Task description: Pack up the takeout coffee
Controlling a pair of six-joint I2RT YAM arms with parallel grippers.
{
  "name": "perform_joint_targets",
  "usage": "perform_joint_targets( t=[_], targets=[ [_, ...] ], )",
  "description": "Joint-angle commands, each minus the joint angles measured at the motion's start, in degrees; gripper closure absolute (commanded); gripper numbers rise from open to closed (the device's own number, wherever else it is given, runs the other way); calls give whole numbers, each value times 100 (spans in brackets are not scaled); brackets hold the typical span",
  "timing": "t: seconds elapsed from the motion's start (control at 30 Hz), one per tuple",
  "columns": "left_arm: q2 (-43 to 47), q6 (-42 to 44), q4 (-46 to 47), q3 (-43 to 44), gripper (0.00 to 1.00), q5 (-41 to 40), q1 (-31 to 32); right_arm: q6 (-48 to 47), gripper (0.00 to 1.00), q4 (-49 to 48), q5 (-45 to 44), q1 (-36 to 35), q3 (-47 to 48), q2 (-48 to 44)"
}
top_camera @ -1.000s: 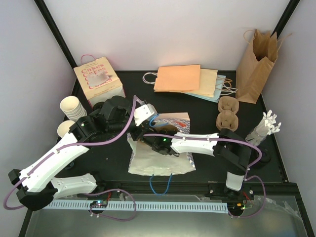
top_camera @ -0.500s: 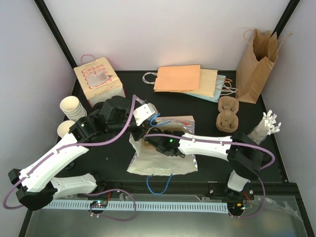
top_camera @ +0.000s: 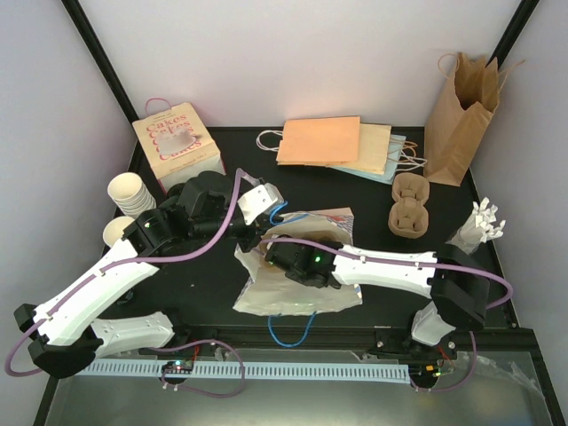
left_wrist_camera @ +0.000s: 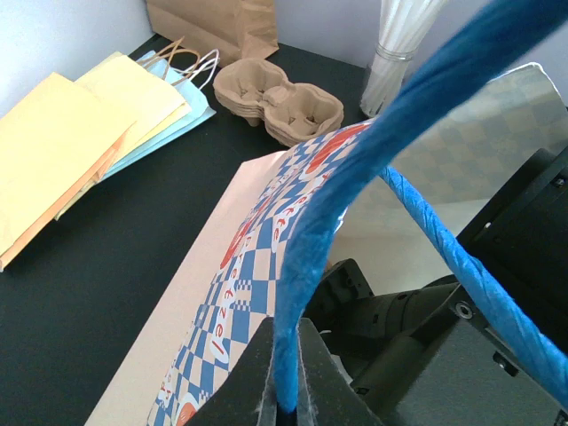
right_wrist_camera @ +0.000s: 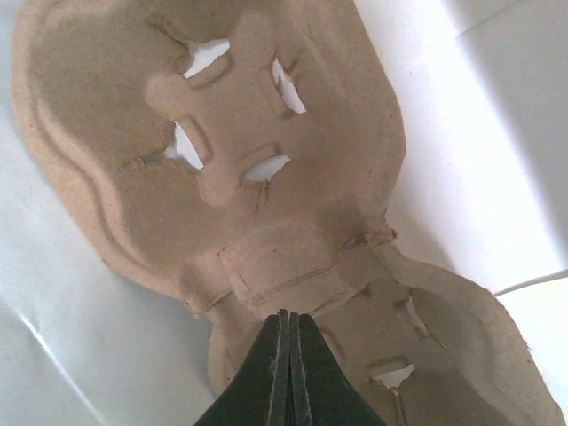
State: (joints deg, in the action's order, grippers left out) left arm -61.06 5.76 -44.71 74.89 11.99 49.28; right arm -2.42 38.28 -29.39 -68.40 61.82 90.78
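Cream-white ribbed paper cups stand stacked [top_camera: 127, 192] at the far left, with another cup [top_camera: 115, 231] nearer. No black lids show. My left gripper [top_camera: 269, 211] [left_wrist_camera: 286, 399] is shut on the blue handle [left_wrist_camera: 355, 177] of a blue-checked paper bag [top_camera: 288, 288] and holds its mouth up. My right gripper [top_camera: 282, 257] reaches into that bag, so the top view hides its fingertips. In the right wrist view it [right_wrist_camera: 286, 318] is shut on the middle ridge of a brown pulp cup carrier [right_wrist_camera: 222, 142] against the bag's white inside.
A pink cake box [top_camera: 177, 142] stands at the back left. Flat orange and yellow bags [top_camera: 333, 142] lie at the back. An upright brown paper bag [top_camera: 460, 115] is at the back right. Spare cup carriers [top_camera: 410, 204] and a holder of white straws [top_camera: 475, 226] stand at the right.
My right arm has drawn back a little to the right and up, its elbow swinging toward the near right. The bag's mouth has lifted and shifted slightly. My left arm has held still.
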Motion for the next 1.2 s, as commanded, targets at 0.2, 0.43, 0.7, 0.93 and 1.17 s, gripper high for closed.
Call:
perform_joint_targets(
  t=[0.2, 0.43, 0.7, 0.93, 1.17],
  targets=[
    [-30, 17, -148, 26, 99, -76, 67, 245, 99, -588, 180, -169, -56, -672],
    [-13, 55, -163, 25, 98, -138, 76, 220, 99, -655, 153, -442, -227, -729],
    [-21, 40, -220, -55, 98, -65, 104, 413, 99, -735, 279, -738, -508, -714],
    [-10, 5, -313, -101, 98, 77, 210, 689, 99, -869, 275, -1045, -774, -504],
    [90, -85, -303, -240, 98, 207, 309, 822, 99, -934, 276, -1171, -871, -472]
  ],
)
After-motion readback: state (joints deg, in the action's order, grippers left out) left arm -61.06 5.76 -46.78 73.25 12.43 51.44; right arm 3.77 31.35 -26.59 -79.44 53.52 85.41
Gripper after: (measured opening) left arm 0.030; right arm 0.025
